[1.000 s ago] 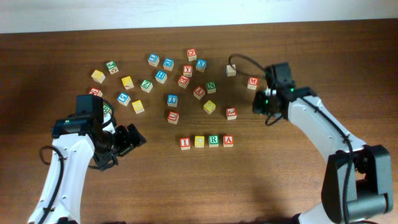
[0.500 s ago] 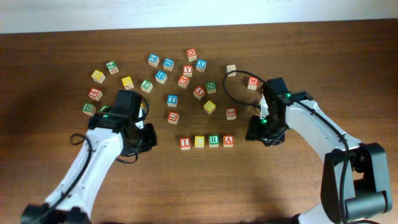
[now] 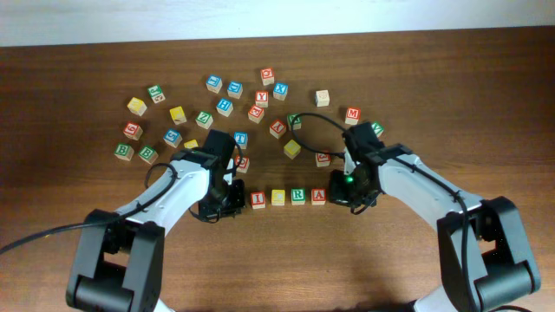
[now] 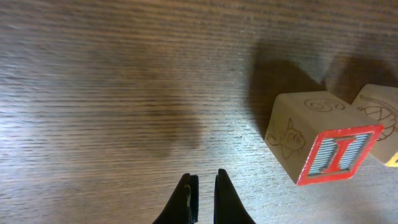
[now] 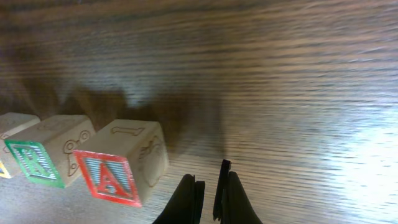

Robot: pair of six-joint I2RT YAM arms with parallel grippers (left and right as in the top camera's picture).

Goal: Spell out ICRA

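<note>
The overhead view alone shows the whole word: a red-lettered wooden I block (image 3: 258, 198), a yellow C block (image 3: 278, 198), a green R block (image 3: 298, 196) and a red A block (image 3: 318, 196) stand in a straight row on the dark brown wooden tabletop (image 3: 390, 260), below the scattered cubes. The left gripper (image 3: 236, 204) sits just beside the I end and the right gripper (image 3: 342, 195) just beside the A end.

The wrist views show what the overhead cannot. The left gripper's jaws are drawn to a narrow slit with nothing between them, low over bare wood, and the I block stands apart to their right. The right gripper is equally narrow and holds nothing, with the A and R blocks to its left.

A pale strip (image 3: 277, 17) runs along the tabletop's far edge. The loose pile of coloured letter blocks (image 3: 225, 106) lies beyond the row. The right arm partly covers a red block (image 3: 323, 159), and the left arm crowds another red block (image 3: 242, 163).
</note>
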